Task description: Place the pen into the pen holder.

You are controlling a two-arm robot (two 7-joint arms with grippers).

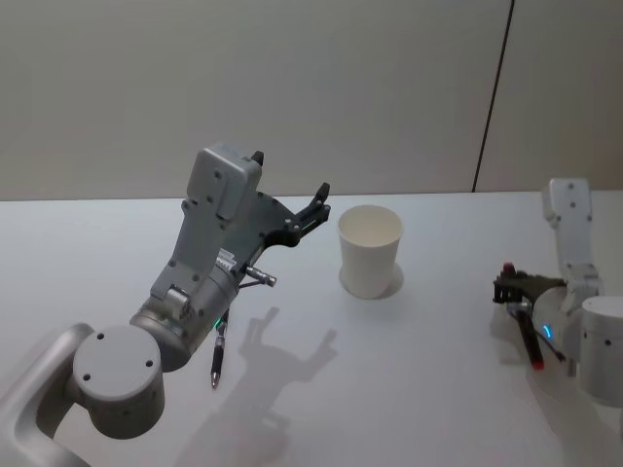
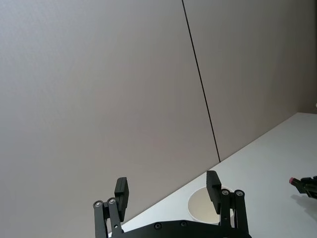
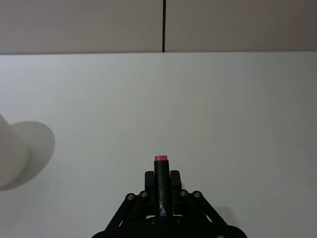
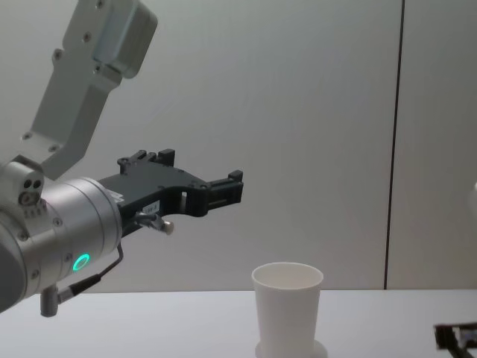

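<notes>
The pen holder [image 1: 370, 251] is a plain white cup standing upright at the middle of the white table; it also shows in the chest view [image 4: 287, 309]. The pen [image 3: 161, 183], dark with a red end, lies lengthwise between the fingers of my right gripper [image 3: 161, 177], which is shut on it. In the head view that gripper [image 1: 513, 285] is low over the table to the right of the cup, with the pen's red end [image 1: 508, 267] pointing away from me. My left gripper [image 2: 167, 191] is raised and open with nothing in it, up and to the left of the cup.
The table [image 1: 428, 389] is bare between the cup and my right gripper. A thin dark cable [image 1: 218, 352] hangs under the left arm's wrist. A grey wall with a dark vertical seam [image 4: 395, 142] stands behind the table.
</notes>
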